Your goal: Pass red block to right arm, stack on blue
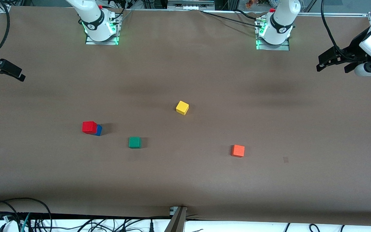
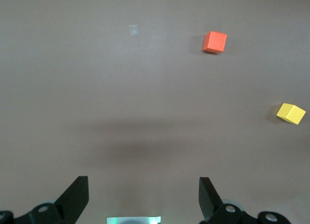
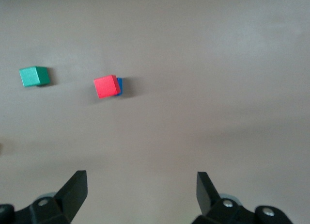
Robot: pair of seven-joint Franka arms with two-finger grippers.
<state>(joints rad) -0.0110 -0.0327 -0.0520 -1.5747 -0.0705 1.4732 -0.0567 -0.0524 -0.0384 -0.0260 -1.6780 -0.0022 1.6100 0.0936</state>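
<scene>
The red block (image 1: 89,127) sits on top of the blue cube (image 1: 99,130), a little offset, toward the right arm's end of the table. The right wrist view shows the red block (image 3: 107,86) with the blue cube's (image 3: 120,86) edge showing beside it. My right gripper (image 1: 18,74) is open and empty, up over the table's edge at the right arm's end; in its wrist view (image 3: 141,180) nothing lies between the jaws. My left gripper (image 1: 332,66) is open and empty over the left arm's end; its wrist view (image 2: 144,185) shows the orange cube and the yellow cube on the table.
A green cube (image 1: 134,142) lies beside the stack, slightly nearer the front camera, and shows in the right wrist view (image 3: 34,76). A yellow cube (image 1: 182,107) lies mid-table. An orange cube (image 1: 238,150) lies toward the left arm's end. The left wrist view shows the orange cube (image 2: 214,42) and the yellow cube (image 2: 290,113).
</scene>
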